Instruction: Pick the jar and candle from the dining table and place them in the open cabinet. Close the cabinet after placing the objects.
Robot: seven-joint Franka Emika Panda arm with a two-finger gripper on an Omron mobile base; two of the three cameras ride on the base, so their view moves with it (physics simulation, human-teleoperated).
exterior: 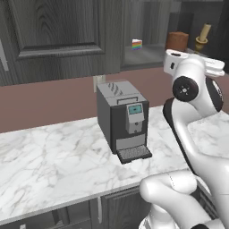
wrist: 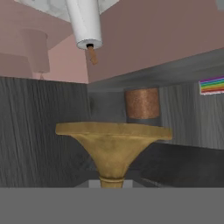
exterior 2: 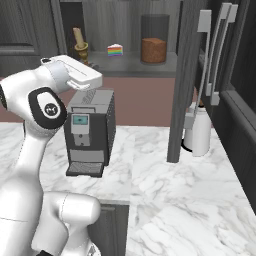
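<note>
Looking across the right base view from left to right: the white arm [exterior 2: 45,107] fills the left side, its wrist raised toward the upper left of the frame. There the candle [exterior 2: 79,37] is held a little tilted in its brass holder, in front of the open cabinet [exterior 2: 130,64]. Below it, at left centre, a coffee machine [exterior 2: 87,132] sits on the marble counter [exterior 2: 165,200].

The gripper is pressed nearly together. The holder looms right up against the hand camera, so I judge it is pinching the candle, though I cannot make out the contact itself. The holder's foot is not on the shelf yet.

Further right on the shelf is a rainbow cake slice [exterior 2: 115,50]. Right of that, at upper centre, the jar [exterior 2: 153,49] is already put away. Then come the open door [exterior 2: 182,75] and a white bottle [exterior 2: 197,132] on the counter.

The step in hand looks like carrying the candle into the open cabinet. To do it well, I would straighten the candle first, bring it in over the shelf and lower it until the foot sits flat. Only then spread the fingers, and draw straight back, clear of cake and jar. After that, the door is left to swing shut.
</note>
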